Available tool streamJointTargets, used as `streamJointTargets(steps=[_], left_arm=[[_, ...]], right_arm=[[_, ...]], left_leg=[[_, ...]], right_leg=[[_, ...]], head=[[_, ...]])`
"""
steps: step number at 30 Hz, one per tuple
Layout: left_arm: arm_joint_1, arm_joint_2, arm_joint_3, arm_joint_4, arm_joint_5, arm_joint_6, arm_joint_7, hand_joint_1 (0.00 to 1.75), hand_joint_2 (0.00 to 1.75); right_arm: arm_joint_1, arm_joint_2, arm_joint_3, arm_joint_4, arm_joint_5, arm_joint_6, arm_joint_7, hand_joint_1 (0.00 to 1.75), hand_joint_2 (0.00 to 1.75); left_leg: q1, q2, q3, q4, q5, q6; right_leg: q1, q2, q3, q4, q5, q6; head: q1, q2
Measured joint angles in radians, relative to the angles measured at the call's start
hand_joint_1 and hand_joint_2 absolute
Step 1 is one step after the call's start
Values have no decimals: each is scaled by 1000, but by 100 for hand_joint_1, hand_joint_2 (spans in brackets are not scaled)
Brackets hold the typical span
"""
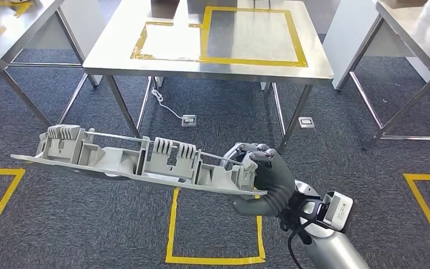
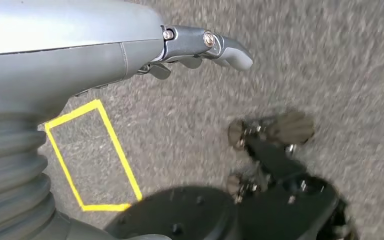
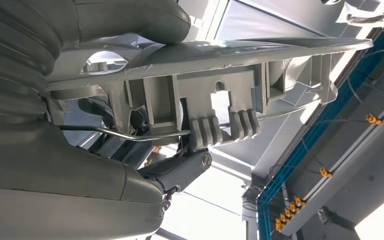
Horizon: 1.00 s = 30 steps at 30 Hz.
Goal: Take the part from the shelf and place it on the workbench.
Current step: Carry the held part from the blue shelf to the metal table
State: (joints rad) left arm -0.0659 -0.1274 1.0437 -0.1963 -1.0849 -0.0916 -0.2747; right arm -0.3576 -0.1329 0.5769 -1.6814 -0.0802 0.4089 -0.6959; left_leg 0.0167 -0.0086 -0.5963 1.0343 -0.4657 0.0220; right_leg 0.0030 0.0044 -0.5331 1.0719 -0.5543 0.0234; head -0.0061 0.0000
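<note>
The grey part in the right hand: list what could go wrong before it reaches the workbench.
1. The right hand holds the long grey part at one end only, so the far end may sag or twist loose.
2. That free end sticks out well to the left and could clip a leg of the workbench on approach.

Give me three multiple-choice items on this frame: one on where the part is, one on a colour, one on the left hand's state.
1. Where is the grey part?
A. On the workbench
B. Held in the right hand, above the carpet
C. Lying on the floor

2. What colour is the tape on the workbench?
A. Yellow
B. Red
C. Blue

3. The left hand is:
A. Holding the part
B. Holding a cable
C. Holding nothing

Answers: 1 B, the right hand grips the part's end short of the workbench. 2 A, yellow strips frame its top. 3 C, it hangs over carpet with nothing in it.
</note>
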Motion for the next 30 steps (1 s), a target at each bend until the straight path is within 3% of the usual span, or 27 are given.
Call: streamJointTargets(steps=[3,4,5,6,8,10,13,15,18,20,21,23,25,28,30], left_arm=[[-1,1,0,0,0,0,-2,0,175],[-1,2,0,0,-1,0,-3,0,175],[0,3,0,0,-1,-1,-3,0,175],[1,3,0,0,-2,-1,-4,0,175],[0,4,0,0,-2,-3,-4,0,175],[-2,4,0,0,-2,-3,-3,0,175],[-3,7,0,-1,-2,-3,-1,0,175],[-4,9,0,-2,-3,-3,-1,0,175],[-6,10,0,-2,-4,-3,-3,0,175],[-3,12,0,-2,-5,-3,-3,0,175],[-1,14,0,-3,-6,-3,-4,0,175],[1,17,0,-3,-10,-3,-5,0,175],[1,19,0,-2,-14,-3,-7,0,175],[1,19,0,-2,-17,-5,-9,0,175],[1,20,0,-3,-17,-5,-9,0,175]], right_arm=[[-3,0,-2,0,-2,4,0,175,175],[-2,0,-3,0,-3,6,0,175,175],[-2,0,-4,0,-3,6,0,175,175],[-1,0,-6,0,-3,7,0,175,175],[-1,0,-11,-1,-4,9,0,175,175],[0,1,-15,-4,-3,10,0,175,175],[3,8,-18,-8,-2,13,1,175,175],[3,15,-19,-12,-2,13,2,175,175],[3,27,-19,-16,-2,15,0,175,175],[8,29,-19,-16,1,17,0,175,175],[10,29,-19,-16,3,18,0,175,175],[12,30,-19,-18,7,22,0,175,175],[12,31,-20,-22,8,25,0,175,175],[11,31,-24,-30,7,26,0,175,175],[10,31,-27,-35,7,27,0,175,175]], left_leg=[[0,0,14,-1,-17,6],[0,-1,21,-1,-24,6],[0,-1,30,-1,-31,4],[-1,-1,42,-1,-40,3],[-1,-2,67,-1,-58,-1],[-2,-5,81,-4,-73,-10],[-5,-4,97,4,-79,-31],[-6,-1,87,50,-86,-38],[-4,1,-18,219,-149,-49],[-4,1,-75,271,-175,-53],[-4,1,-81,249,-155,-52],[-4,2,-57,125,-56,-48],[-7,3,-34,24,12,-38],[-7,2,-27,2,22,-18],[-3,1,-15,-1,17,-7]], right_leg=[[-4,-1,-123,184,-64,11],[-5,-1,-160,225,-71,11],[-5,-1,-181,231,-58,9],[-4,-1,-182,199,-23,6],[-1,-1,-147,66,78,-5],[7,-2,-117,-24,116,-19],[8,0,-94,-47,114,-37],[2,-1,-71,-54,112,-47],[2,-1,-50,-57,94,-58],[3,1,-34,-57,79,-58],[3,2,-23,-56,71,-58],[3,2,-1,-56,53,-53],[6,3,11,-53,35,-45],[9,3,14,-44,26,-29],[8,2,-4,-1,20,-20]], head=[[5,0],[5,0],[6,0],[7,0],[9,0],[11,0],[13,0],[9,0],[1,0],[0,0],[-1,0],[-3,0],[-4,0],[-5,0],[-2,0]])
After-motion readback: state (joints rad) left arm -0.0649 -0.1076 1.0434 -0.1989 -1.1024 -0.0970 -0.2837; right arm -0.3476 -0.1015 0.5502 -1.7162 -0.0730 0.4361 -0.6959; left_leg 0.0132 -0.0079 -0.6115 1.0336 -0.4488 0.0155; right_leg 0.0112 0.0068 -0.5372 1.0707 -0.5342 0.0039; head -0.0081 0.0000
